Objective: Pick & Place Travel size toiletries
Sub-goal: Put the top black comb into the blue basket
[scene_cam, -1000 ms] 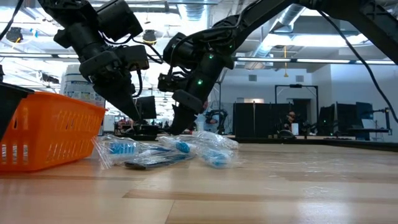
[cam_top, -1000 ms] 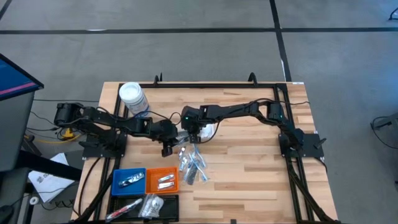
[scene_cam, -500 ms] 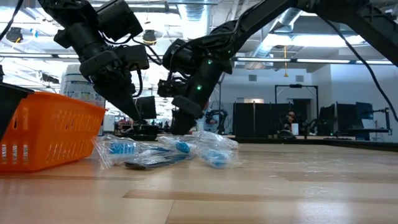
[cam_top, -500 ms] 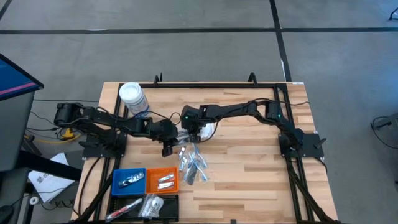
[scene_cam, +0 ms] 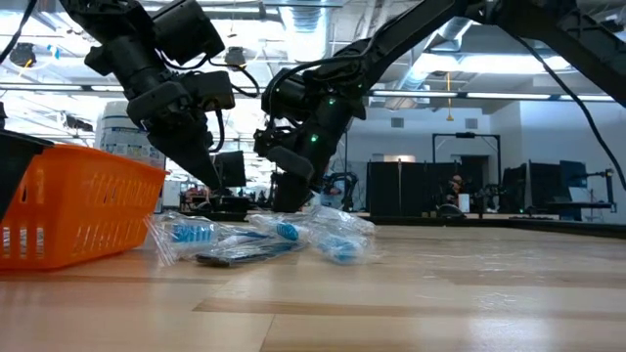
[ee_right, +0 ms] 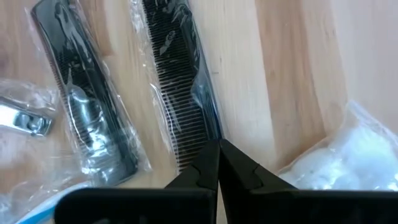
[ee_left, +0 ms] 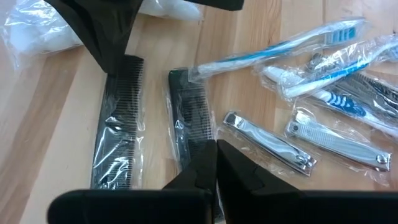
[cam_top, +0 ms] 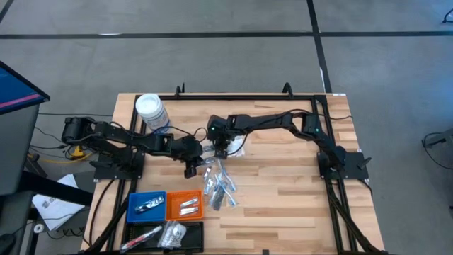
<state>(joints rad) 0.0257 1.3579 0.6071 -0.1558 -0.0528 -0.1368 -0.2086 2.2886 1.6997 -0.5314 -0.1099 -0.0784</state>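
My left gripper (ee_left: 216, 163) and right gripper (ee_right: 219, 163) are clenched, empty; wrapped combs (ee_left: 118, 124) look light, stiff, slippery—grasp mid-spine.

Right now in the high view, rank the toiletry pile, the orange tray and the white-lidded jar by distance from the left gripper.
1. Toiletry pile, just beside the left gripper, toward the front.
2. Orange tray, front edge.
3. White-lidded jar, back left. The tray is clearly nearer than the jar.

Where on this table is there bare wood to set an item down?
The table's right half, from the toiletry pile to the right arm's base, lies bare. The strip below that pile, right of the trays, is free. The centre, where both shut grippers meet over wrapped combs, is crowded.
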